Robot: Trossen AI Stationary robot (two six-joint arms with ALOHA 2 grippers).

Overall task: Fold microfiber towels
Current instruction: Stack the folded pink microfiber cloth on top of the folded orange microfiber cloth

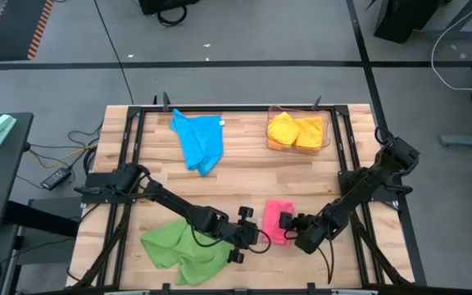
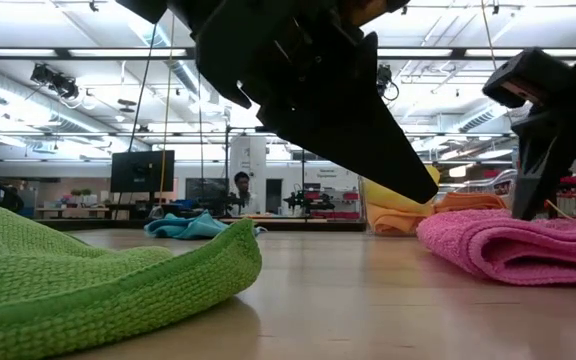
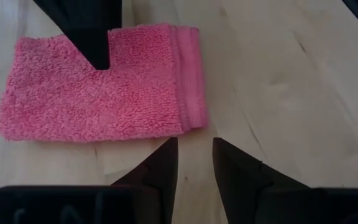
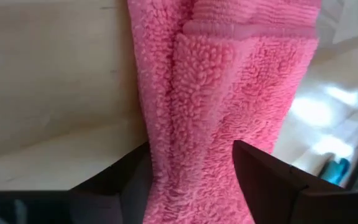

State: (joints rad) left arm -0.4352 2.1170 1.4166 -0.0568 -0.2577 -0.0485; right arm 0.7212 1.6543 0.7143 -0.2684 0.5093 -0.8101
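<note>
Right jaws [image 4: 191, 180]: spread, one finger either side of the pink towel [image 4: 229, 93]. The terry pile sits between them, but whether they press it I cannot tell.

Left jaws [image 3: 194, 168]: narrowly parted, nothing between them, poised over bare wood just beside the pink towel's long edge. A finger of the other arm overlaps the cloth's far side in the left wrist view.

Pink towel [image 1: 279, 221]: already doubled into a compact rectangle, layers stacked at one hemmed end, lying near the front edge of the surface [image 1: 244, 184], right of centre, between the two arms.

Green towel [image 1: 183, 250]: crumpled, unfolded, at the front-left of the surface, partly under the left arm.

Blue towel [image 1: 199, 139]: rumpled, toward the back edge, left of centre.

Yellow towel [image 1: 283, 129] and orange towel [image 1: 310, 133]: in the clear plastic bin [image 1: 328, 131] at the back-right.

Handling, as judged: the cloth looks light, soft and limp, with a grippy pile; it should drape and hold no shape, and stacked layers may slide apart if only the top one is pinched. Best hold is probably the stitched hem or a corner, taking all layers at once, and keeping the lift low so the fold does not fall open.
</note>
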